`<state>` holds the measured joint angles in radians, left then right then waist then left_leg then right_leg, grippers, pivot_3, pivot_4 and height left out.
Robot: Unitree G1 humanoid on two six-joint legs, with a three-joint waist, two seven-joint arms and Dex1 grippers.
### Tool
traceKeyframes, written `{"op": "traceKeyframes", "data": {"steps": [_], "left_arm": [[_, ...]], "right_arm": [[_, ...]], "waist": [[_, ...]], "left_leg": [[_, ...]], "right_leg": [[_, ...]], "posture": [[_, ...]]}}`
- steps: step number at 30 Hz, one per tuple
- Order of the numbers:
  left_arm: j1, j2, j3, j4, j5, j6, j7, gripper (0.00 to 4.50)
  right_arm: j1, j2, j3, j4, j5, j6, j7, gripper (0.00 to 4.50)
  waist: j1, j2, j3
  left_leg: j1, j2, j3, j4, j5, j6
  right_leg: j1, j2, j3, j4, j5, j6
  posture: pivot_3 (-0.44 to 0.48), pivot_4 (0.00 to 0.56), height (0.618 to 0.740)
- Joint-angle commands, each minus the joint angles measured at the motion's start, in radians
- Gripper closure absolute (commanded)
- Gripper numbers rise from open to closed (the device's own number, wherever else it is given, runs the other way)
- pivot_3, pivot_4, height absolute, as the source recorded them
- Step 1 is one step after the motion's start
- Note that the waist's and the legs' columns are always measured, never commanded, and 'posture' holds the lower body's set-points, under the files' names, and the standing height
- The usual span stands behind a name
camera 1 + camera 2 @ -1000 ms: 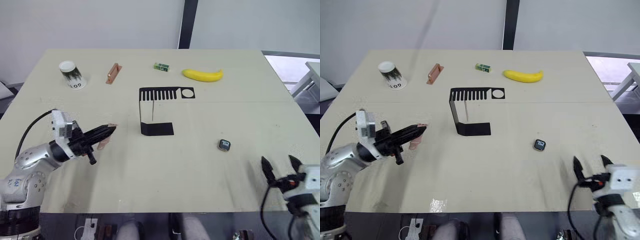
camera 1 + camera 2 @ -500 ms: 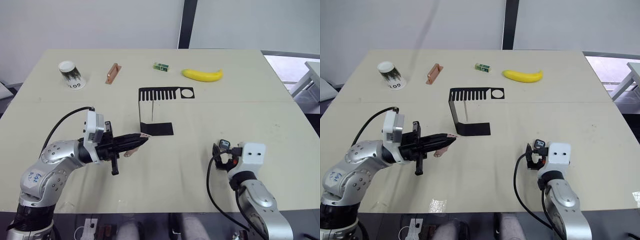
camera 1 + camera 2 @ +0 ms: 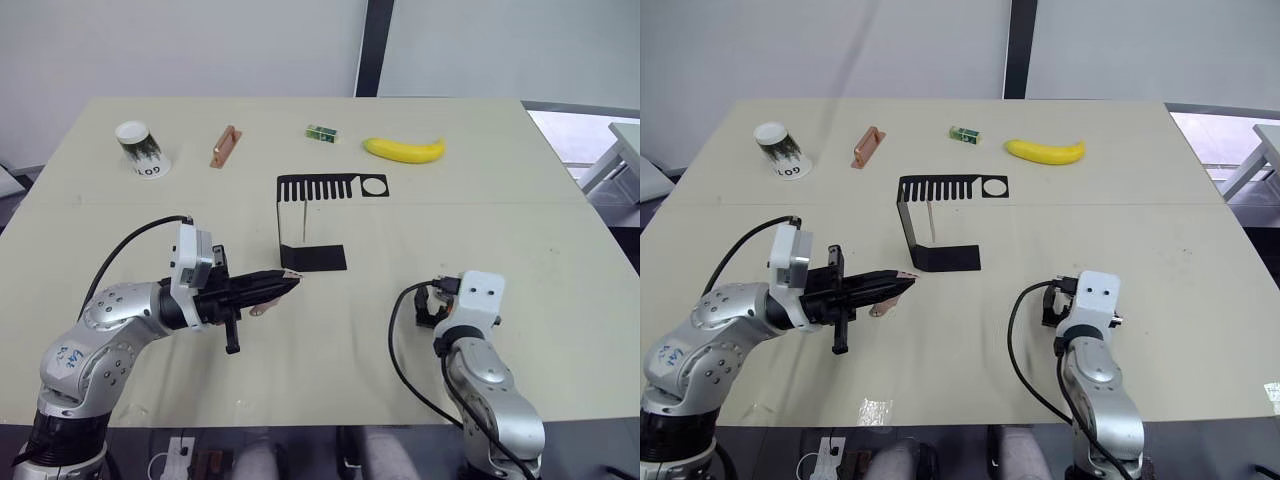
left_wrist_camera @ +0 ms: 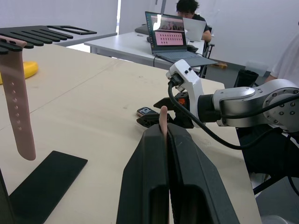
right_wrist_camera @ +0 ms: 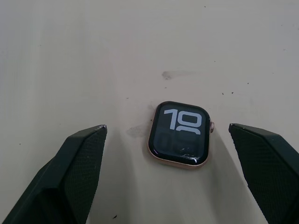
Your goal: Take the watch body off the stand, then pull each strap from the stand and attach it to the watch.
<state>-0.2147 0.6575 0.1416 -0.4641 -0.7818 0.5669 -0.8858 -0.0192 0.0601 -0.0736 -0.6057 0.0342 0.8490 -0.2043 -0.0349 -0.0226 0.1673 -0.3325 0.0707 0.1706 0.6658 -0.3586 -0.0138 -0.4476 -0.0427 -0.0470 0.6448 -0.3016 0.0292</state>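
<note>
Your R gripper (image 5: pixel 168 177) is spread astride watch body (image 5: pixel 180 134), hiding it overhead; L gripper (image 4: pixel 163 135) pinches strap (image 4: pixel 163 119) near stand (image 3: pixel 312 222).

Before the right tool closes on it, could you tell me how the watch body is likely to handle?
The watch body lies flat between the open right tool, so it probably won't roll. Its glossy screen and rounded rim look slippery, and it may skid when pinched. It seems small, likely light.
</note>
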Motion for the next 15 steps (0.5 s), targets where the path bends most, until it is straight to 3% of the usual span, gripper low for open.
{"op": "traceKeyframes", "data": {"steps": [1,15], "left_arm": [[0.006,0.004,0.019,-0.043,-0.022,-0.002,0.007,4.50],[0.014,0.007,0.027,-0.052,-0.036,0.007,0.026,4.50]], "right_arm": [[-0.003,0.029,-0.033,0.001,-0.010,-0.001,-0.032,0.07],[-0.045,0.043,-0.049,0.100,0.011,-0.058,-0.013,0.07]], "waist": [[0.000,0.000,0.000],[-0.022,0.000,0.000]], "left_leg": [[0.000,0.000,0.000,0.000,0.000,0.000],[0.000,0.000,-0.001,0.000,0.000,0.000]], "right_leg": [[0.000,0.000,0.000,0.000,0.000,0.000],[0.000,0.000,0.000,0.000,0.000,0.000]], "posture": [[0.000,0.150,0.740],[0.000,0.150,0.740]]}}
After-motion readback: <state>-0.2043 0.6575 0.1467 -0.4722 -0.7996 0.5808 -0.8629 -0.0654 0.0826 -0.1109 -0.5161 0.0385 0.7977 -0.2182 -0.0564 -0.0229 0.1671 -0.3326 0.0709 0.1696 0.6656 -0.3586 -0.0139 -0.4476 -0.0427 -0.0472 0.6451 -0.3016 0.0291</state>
